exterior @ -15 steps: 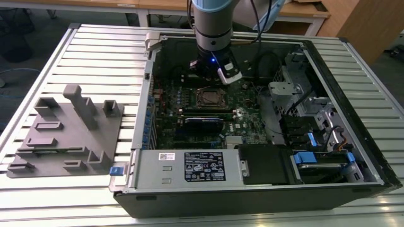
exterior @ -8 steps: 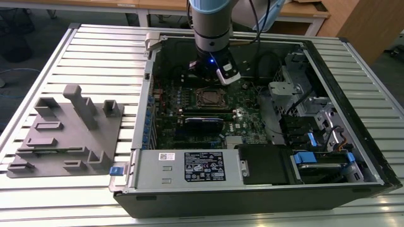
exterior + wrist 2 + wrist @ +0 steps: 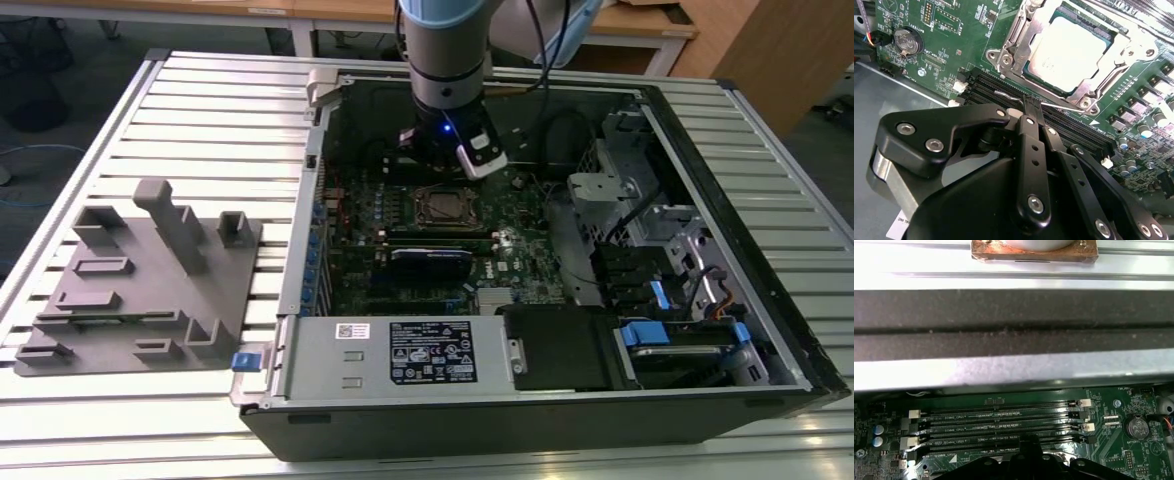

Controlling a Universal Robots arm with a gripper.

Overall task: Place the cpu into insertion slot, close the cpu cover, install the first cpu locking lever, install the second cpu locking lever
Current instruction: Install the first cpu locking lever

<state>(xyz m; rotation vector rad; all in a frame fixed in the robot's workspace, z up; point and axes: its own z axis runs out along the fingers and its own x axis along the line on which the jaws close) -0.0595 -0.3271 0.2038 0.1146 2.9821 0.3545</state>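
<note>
The cpu (image 3: 1069,52) lies in the insertion slot (image 3: 1089,22).

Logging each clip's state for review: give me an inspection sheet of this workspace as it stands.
Surface: slatted metal table with an open computer case on it.
Job's things: cpu seated in the insertion slot; cpu cover lowered over it; thin locking lever running beside the socket.
Clutter: grey fixture tray on the table, to the exterior view's left of the case.
Grippers: gripper shut, tip at the locking lever; whether it pinches the wire is unclear.
Cables: black cables inside the case.
Surroundings: wooden desks behind the table.
</note>
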